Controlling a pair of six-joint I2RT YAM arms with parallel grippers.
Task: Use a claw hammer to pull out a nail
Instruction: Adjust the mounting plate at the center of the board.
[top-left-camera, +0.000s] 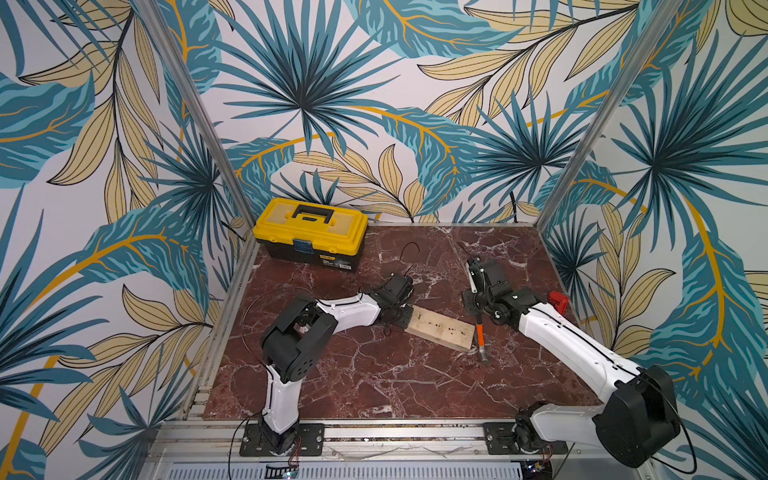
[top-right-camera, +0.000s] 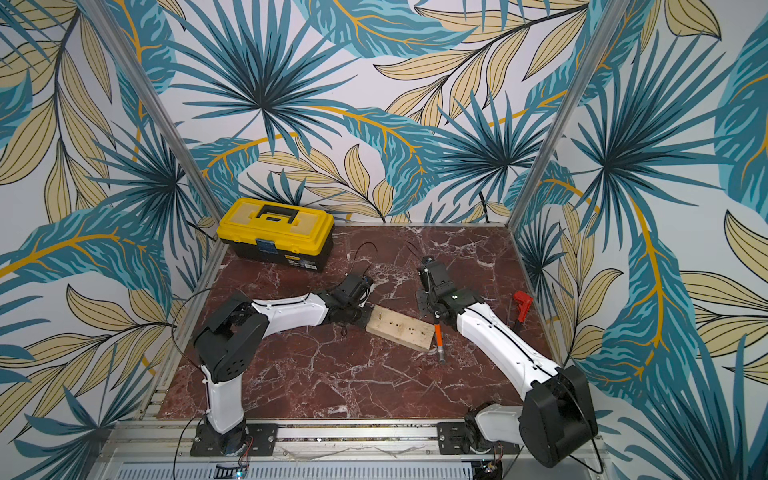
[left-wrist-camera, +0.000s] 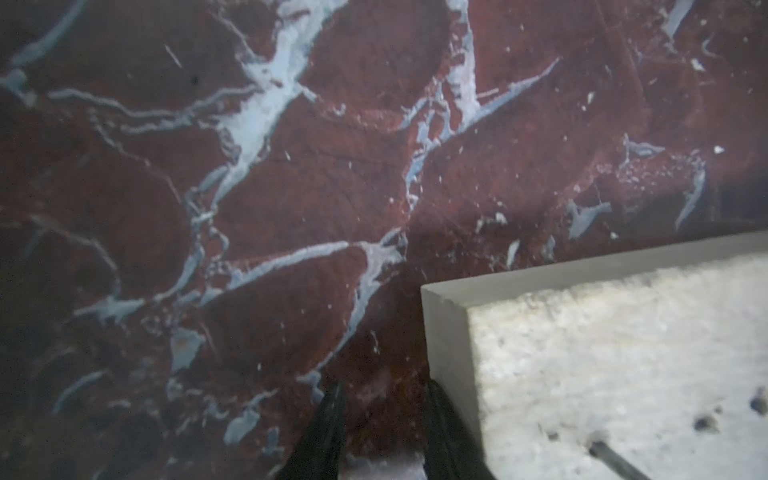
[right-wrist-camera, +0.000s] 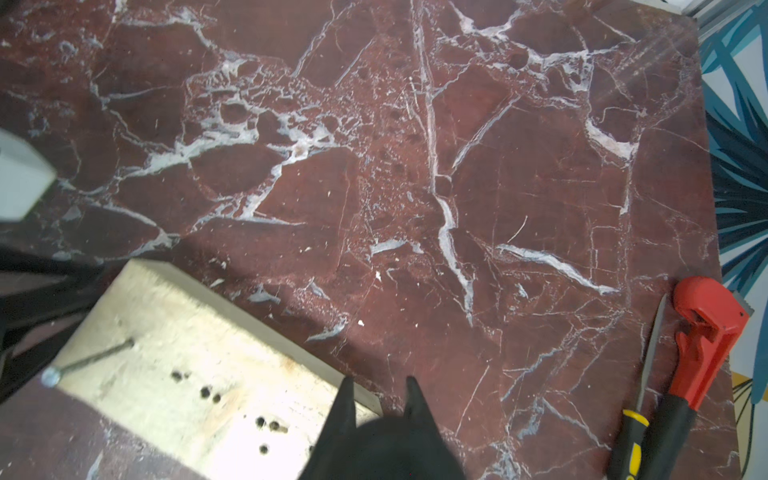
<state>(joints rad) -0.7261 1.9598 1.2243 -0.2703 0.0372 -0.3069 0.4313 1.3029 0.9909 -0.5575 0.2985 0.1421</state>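
My right arm (top-left-camera: 561, 332) carries the claw hammer (top-left-camera: 480, 332) head down. Its jaws are clamped fully on the black lower shaft, with the orange part and silver head hanging below. In both top views the head sits low, just beside the end of the wood block (top-left-camera: 440, 330) nearer that arm. I cannot tell whether it touches the surface (top-left-camera: 374, 374).

My left arm (top-left-camera: 345, 311) is down at the block's opposite end. Its jaws stand partly apart with only bare surface between them, and one finger (left-wrist-camera: 440, 415) is against the block's end face.

A long nail (right-wrist-camera: 89, 361) leans out of the block top among several empty holes. A red pipe wrench (right-wrist-camera: 706, 332) lies by the surface's edge, and a yellow toolbox (top-left-camera: 309, 230) stands in the far corner.
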